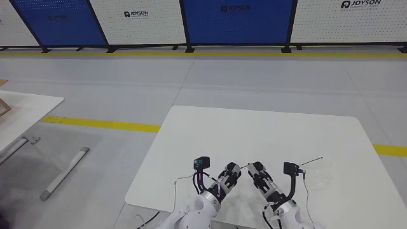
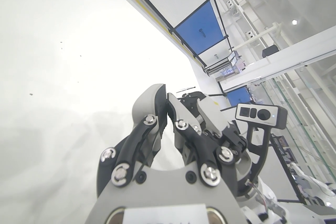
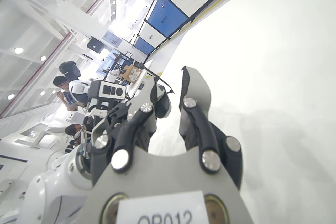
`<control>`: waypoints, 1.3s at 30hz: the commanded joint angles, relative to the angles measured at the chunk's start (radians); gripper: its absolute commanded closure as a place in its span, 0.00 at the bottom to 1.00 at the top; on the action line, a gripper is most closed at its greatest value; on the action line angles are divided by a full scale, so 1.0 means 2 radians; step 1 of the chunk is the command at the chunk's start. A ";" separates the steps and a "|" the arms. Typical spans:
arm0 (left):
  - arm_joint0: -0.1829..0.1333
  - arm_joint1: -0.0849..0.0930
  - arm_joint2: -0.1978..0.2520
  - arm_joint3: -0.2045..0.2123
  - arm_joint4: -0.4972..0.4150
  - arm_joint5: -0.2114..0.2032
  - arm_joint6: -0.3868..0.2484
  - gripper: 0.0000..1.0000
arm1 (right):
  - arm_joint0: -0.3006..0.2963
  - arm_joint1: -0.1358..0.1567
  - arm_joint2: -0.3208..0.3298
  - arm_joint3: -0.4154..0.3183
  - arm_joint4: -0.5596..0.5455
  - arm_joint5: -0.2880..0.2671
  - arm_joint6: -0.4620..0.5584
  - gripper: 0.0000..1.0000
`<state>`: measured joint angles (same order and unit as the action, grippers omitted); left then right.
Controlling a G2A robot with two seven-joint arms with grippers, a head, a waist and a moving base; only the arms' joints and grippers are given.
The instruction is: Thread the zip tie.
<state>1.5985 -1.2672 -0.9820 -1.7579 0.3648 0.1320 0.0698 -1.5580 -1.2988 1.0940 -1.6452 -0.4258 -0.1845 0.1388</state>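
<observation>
Black zip tie (image 3: pixel 165 83) unthreaded, six o'clock on table (image 1: pixel 254 127).
Left gripper (image 2: pixel 167 104) closed, perhaps pinching it; right gripper (image 3: pixel 170 76) apart; I must align next.

Overhead view looks down; both wrist views skim the shared table (image 1: pixel 267 140).

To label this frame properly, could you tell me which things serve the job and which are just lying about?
Job: zip tie, pinched in the shut left gripper; open right gripper.
Lying about: thin black strip on the table; side table.
</observation>
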 commanded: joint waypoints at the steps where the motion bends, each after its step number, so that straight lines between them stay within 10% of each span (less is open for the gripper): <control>1: 0.001 0.000 0.001 -0.001 0.006 0.001 -0.002 1.00 | 0.004 0.000 -0.001 0.002 0.002 0.003 0.004 0.81; 7: 0.003 0.000 0.003 -0.004 0.012 0.001 -0.003 1.00 | 0.009 -0.002 -0.005 0.005 0.002 0.007 0.005 1.00; 12: 0.002 0.000 0.001 -0.003 0.007 0.001 -0.001 1.00 | 0.009 -0.002 -0.005 0.005 0.002 0.006 0.003 1.00; 15: 0.001 0.000 0.000 -0.002 0.006 0.001 0.000 1.00 | 0.009 -0.002 -0.005 0.005 0.002 0.007 0.005 0.82; 39: -0.004 -0.002 0.000 0.003 -0.004 -0.001 -0.002 1.00 | 0.014 -0.002 -0.011 0.010 -0.006 0.008 0.009 1.00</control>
<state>1.5903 -1.2722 -0.9813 -1.7519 0.3573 0.1351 0.0660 -1.5326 -1.3036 1.0729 -1.6266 -0.4358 -0.1695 0.1549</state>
